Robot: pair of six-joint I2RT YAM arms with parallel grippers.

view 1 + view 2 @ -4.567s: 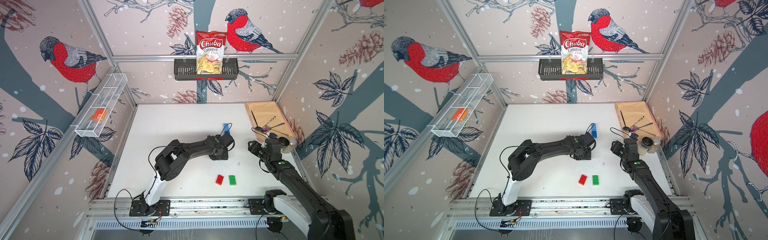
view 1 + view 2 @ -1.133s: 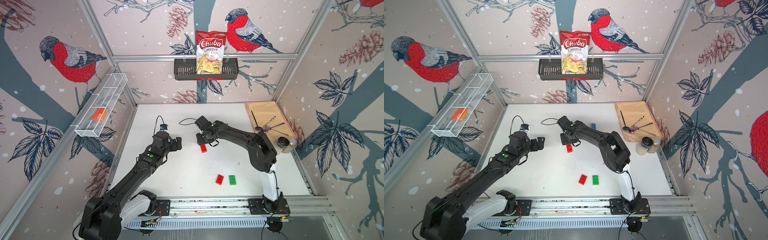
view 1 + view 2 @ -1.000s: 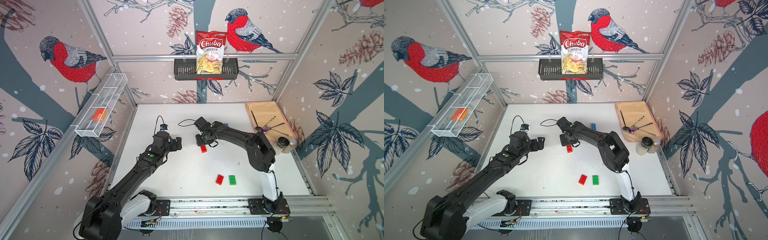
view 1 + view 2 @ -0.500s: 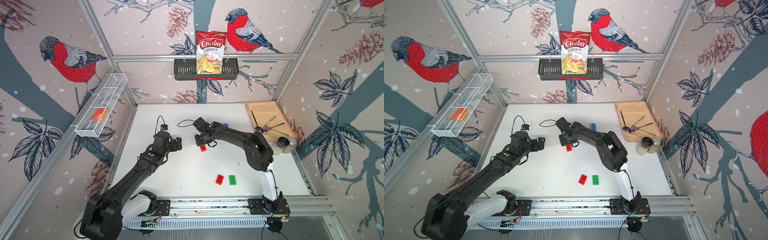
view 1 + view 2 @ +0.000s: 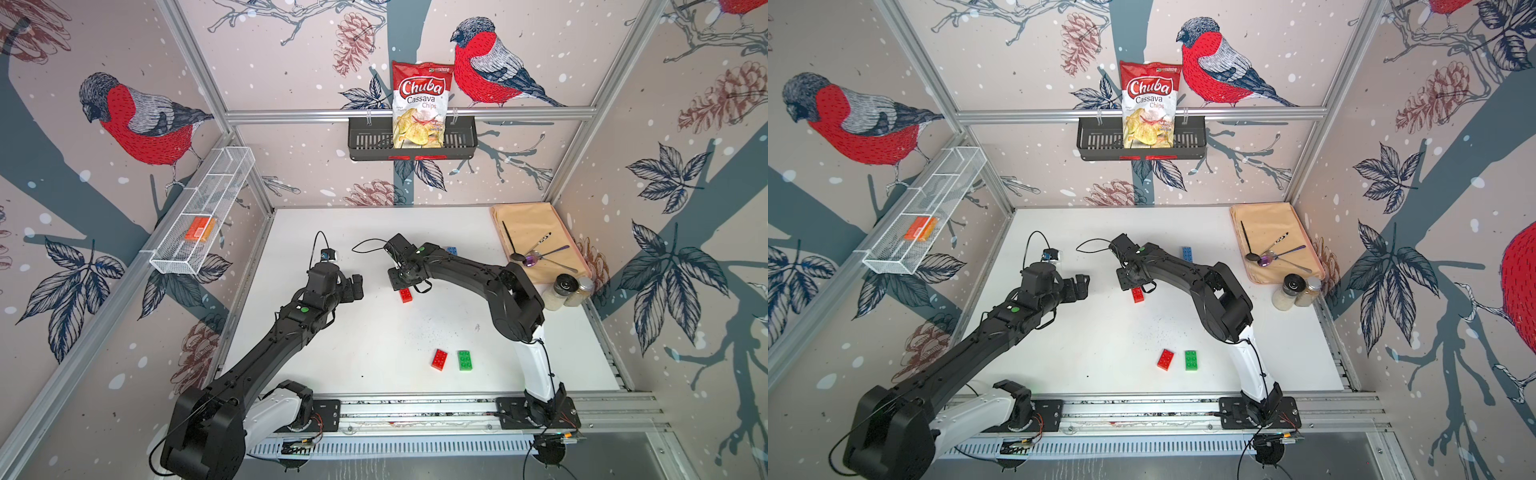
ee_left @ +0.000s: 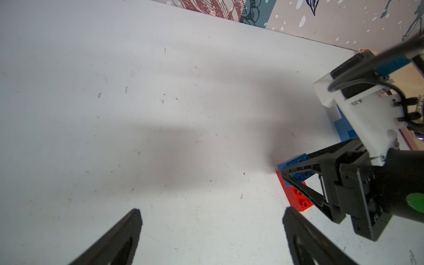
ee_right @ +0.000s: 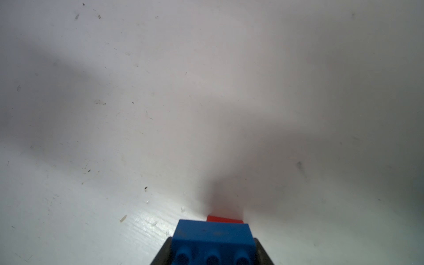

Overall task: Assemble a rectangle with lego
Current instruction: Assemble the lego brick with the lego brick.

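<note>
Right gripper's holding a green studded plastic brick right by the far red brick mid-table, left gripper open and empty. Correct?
Not green. The right wrist view shows the right gripper shut on a blue studded plastic brick, right by the far red studded brick. The left gripper is open and empty.

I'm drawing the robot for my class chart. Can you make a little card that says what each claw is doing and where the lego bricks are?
Right gripper: shut on a blue brick
Blue brick's place: over one end of a red brick; whether they touch, cannot tell
Left gripper: open, empty, off to the side
Front of the table: second red brick beside a green brick, a small gap between
Farther back: another blue brick, lying loose
Rectangle: not built yet
</note>
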